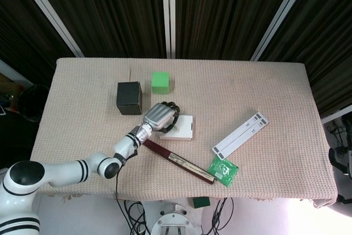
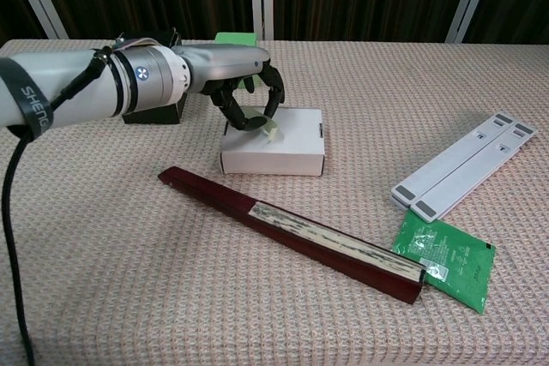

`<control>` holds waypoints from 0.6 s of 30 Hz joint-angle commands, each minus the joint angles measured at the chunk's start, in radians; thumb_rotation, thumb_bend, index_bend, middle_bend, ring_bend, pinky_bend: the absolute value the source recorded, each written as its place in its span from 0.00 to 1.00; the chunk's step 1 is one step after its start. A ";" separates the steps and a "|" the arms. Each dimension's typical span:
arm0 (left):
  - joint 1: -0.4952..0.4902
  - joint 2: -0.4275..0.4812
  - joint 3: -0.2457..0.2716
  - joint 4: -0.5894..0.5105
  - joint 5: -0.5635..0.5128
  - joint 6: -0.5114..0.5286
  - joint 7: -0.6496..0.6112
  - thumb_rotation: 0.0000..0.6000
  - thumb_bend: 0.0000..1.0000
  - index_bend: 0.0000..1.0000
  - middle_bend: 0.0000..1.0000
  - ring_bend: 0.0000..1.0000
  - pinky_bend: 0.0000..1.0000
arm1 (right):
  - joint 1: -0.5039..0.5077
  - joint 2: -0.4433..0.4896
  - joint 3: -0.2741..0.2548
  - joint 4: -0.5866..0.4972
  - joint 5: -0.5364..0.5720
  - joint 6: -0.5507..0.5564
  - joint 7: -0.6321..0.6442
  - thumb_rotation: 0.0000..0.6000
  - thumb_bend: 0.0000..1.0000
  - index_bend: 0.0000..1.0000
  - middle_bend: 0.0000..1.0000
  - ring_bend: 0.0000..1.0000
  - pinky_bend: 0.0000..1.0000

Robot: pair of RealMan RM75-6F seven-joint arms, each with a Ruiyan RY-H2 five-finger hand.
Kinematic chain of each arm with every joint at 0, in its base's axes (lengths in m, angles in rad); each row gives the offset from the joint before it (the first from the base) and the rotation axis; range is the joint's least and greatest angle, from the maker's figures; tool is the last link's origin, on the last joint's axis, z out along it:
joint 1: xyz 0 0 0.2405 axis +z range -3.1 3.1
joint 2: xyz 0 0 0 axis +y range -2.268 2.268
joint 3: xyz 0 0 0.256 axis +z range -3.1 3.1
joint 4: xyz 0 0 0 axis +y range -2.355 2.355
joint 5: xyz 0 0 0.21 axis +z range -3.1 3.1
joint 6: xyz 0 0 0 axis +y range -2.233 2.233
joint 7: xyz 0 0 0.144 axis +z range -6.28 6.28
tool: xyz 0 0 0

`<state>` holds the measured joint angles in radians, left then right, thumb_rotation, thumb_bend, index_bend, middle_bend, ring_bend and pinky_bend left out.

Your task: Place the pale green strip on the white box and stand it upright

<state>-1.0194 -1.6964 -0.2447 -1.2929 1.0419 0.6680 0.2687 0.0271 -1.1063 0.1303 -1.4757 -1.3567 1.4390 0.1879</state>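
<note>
The white box (image 1: 183, 127) (image 2: 287, 150) lies near the table's middle. My left hand (image 1: 159, 115) (image 2: 243, 86) hovers over the box's left part and pinches the pale green strip (image 2: 271, 131) between thumb and fingers. In the chest view the strip's lower end touches or nearly touches the box top. The head view hides the strip under the hand. My right hand shows partly at the head view's right edge.
A dark red closed fan (image 1: 179, 161) (image 2: 292, 232) lies in front of the box. A black box (image 1: 129, 97) and a green cube (image 1: 160, 82) stand behind my left hand. A white folded stand (image 1: 240, 135) (image 2: 467, 164) and a green packet (image 1: 223, 171) (image 2: 444, 251) lie to the right.
</note>
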 commanded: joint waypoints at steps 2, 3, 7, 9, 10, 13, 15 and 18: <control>-0.010 -0.012 0.005 0.017 0.002 -0.003 -0.012 1.00 0.46 0.63 0.26 0.15 0.23 | 0.000 -0.002 0.001 0.004 0.006 -0.005 0.002 1.00 0.43 0.00 0.00 0.00 0.00; -0.012 -0.015 0.007 0.022 0.005 0.000 -0.011 1.00 0.46 0.63 0.26 0.15 0.23 | 0.000 -0.002 0.002 0.005 0.008 -0.006 0.003 1.00 0.43 0.00 0.00 0.00 0.00; -0.018 -0.027 0.016 0.043 0.008 0.002 -0.015 1.00 0.46 0.58 0.26 0.15 0.23 | -0.002 -0.008 0.007 0.012 0.011 0.000 0.013 1.00 0.43 0.00 0.00 0.00 0.00; -0.020 -0.029 0.017 0.046 0.009 0.004 -0.019 1.00 0.46 0.53 0.26 0.15 0.23 | -0.003 -0.008 0.007 0.015 0.012 0.001 0.017 1.00 0.43 0.00 0.00 0.00 0.00; -0.020 -0.030 0.018 0.048 0.012 0.007 -0.021 1.00 0.46 0.50 0.26 0.15 0.23 | -0.003 -0.008 0.008 0.017 0.013 0.000 0.018 1.00 0.43 0.00 0.00 0.00 0.00; -0.019 -0.030 0.020 0.047 0.017 0.014 -0.029 1.00 0.46 0.40 0.26 0.15 0.23 | -0.004 -0.008 0.009 0.017 0.016 -0.001 0.021 1.00 0.43 0.00 0.00 0.00 0.00; -0.020 -0.029 0.021 0.045 0.023 0.018 -0.036 1.00 0.46 0.37 0.26 0.15 0.23 | -0.004 -0.008 0.009 0.018 0.016 -0.001 0.022 1.00 0.43 0.00 0.00 0.00 0.00; -0.019 -0.027 0.021 0.040 0.034 0.025 -0.048 1.00 0.46 0.31 0.26 0.15 0.23 | -0.004 -0.009 0.009 0.018 0.014 -0.001 0.022 1.00 0.43 0.00 0.00 0.00 0.00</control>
<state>-1.0387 -1.7239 -0.2238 -1.2519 1.0746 0.6910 0.2221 0.0236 -1.1148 0.1390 -1.4576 -1.3429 1.4378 0.2101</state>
